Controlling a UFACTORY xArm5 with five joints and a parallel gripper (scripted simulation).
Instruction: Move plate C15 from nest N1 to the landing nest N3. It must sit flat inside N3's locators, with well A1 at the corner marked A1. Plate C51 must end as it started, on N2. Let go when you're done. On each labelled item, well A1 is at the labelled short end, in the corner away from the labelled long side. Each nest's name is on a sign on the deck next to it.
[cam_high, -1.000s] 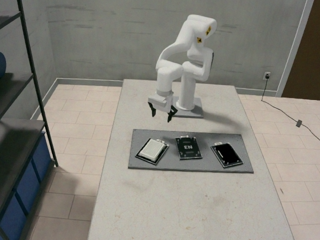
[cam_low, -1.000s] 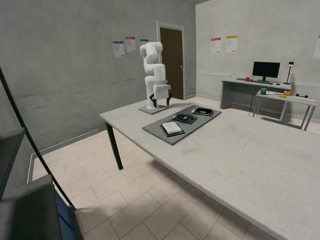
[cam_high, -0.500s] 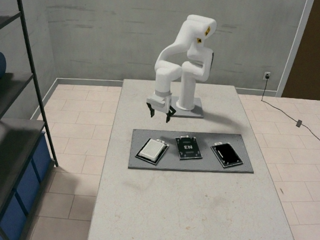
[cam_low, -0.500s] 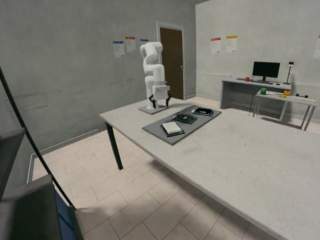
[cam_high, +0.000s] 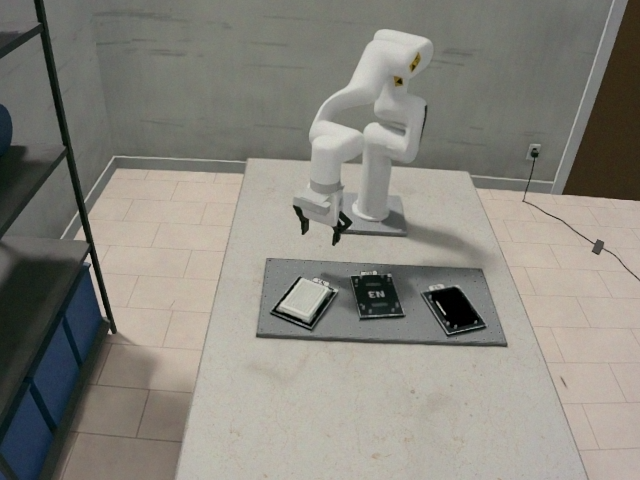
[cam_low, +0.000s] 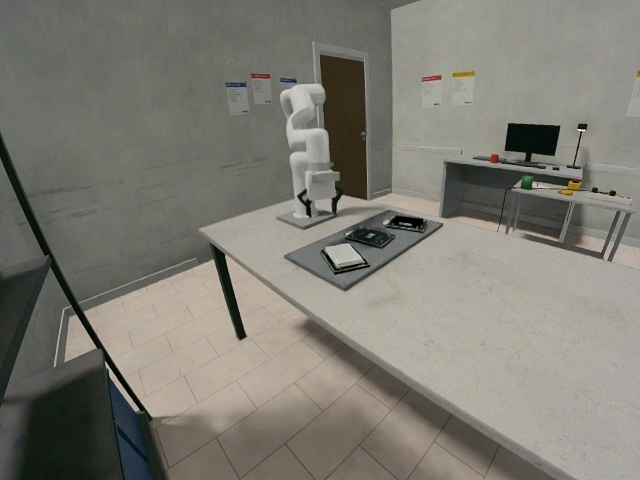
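Note:
A grey deck (cam_high: 279, 273) (cam_low: 310, 255) on the table carries three nests in a row. A white plate (cam_high: 302, 299) (cam_low: 343, 255) sits in the left nest, turned at an angle. The middle nest (cam_high: 377, 295) (cam_low: 369, 236) holds no plate and shows large white letters. A black plate (cam_high: 452, 308) (cam_low: 406, 222) sits in the right nest. The plate labels and nest signs are too small to read. My gripper (cam_high: 319, 232) (cam_low: 321, 207) is open and empty. It points down and hangs above the table just behind the deck's back edge, behind the white plate.
The arm's base (cam_high: 374, 217) stands on the table behind the deck. A dark shelf rack (cam_high: 51, 258) with blue bins stands left of the table. A desk with a monitor (cam_low: 532, 139) stands at the far wall. The table (cam_high: 361, 413) extends well in front of the deck.

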